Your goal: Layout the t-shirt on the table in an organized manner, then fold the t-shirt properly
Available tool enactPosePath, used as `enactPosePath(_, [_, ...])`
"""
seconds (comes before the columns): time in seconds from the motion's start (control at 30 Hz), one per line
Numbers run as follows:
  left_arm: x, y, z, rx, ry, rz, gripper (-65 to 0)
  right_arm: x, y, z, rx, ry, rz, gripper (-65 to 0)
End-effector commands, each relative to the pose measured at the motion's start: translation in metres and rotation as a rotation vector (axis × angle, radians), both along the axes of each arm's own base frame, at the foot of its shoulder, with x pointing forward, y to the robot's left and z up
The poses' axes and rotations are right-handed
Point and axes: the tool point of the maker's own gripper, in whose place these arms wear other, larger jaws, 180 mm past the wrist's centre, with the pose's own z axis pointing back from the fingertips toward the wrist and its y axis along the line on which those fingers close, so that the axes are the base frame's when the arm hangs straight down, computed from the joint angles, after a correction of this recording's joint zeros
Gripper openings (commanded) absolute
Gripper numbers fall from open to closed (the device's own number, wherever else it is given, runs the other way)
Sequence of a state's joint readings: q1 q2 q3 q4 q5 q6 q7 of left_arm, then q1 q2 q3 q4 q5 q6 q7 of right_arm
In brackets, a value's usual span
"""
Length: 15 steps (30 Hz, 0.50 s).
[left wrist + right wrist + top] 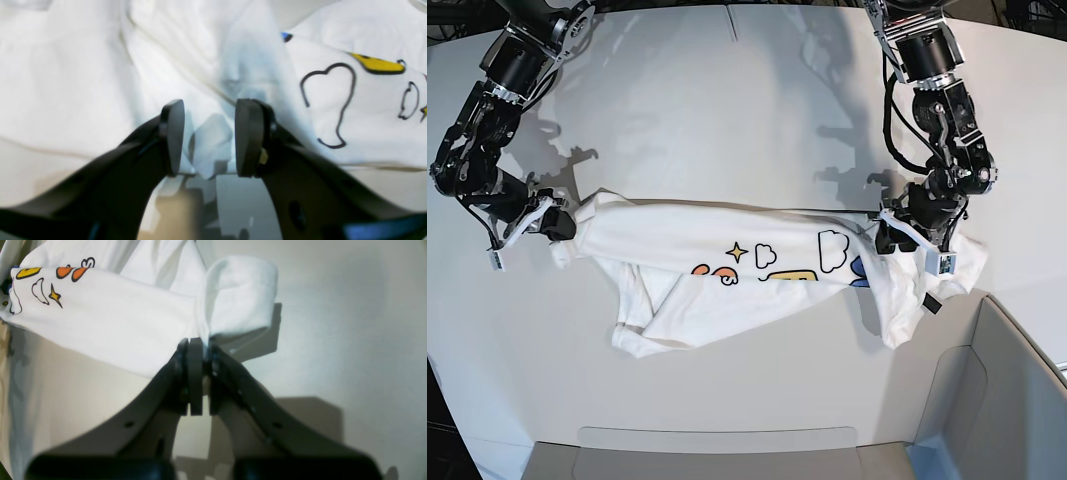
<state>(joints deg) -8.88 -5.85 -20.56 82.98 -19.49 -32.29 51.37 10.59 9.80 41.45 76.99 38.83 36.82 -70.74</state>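
bright, even overhead light. sharp in the base view, with arm shadows thrown across the table (pixel 727 90). soft and blurred in both wrist views, washed out on the t-shirt (pixel 66 83), near black fingers (pixel 195 373) out of focus.

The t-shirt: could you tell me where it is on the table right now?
In the base view the t-shirt is stretched across the table's near middle, between the right gripper on that view's left and the left gripper on its right.
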Motion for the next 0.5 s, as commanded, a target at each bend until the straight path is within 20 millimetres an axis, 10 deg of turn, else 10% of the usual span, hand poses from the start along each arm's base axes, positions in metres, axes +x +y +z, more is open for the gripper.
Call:
enactPosePath(0.0, [0.011, 0.004, 0.016, 0.003, -0.055, 0.003, -41.0, 0.011, -0.005, 0.018, -0.002, -0.063, -0.008, -65.0])
enactPosePath(0.47, [0.002, 0.049, 0.018, 0.009, -0.056, 0.122, -41.0, 0.011, -0.004, 0.018, -0.001, -0.062, -0.006, -65.0])
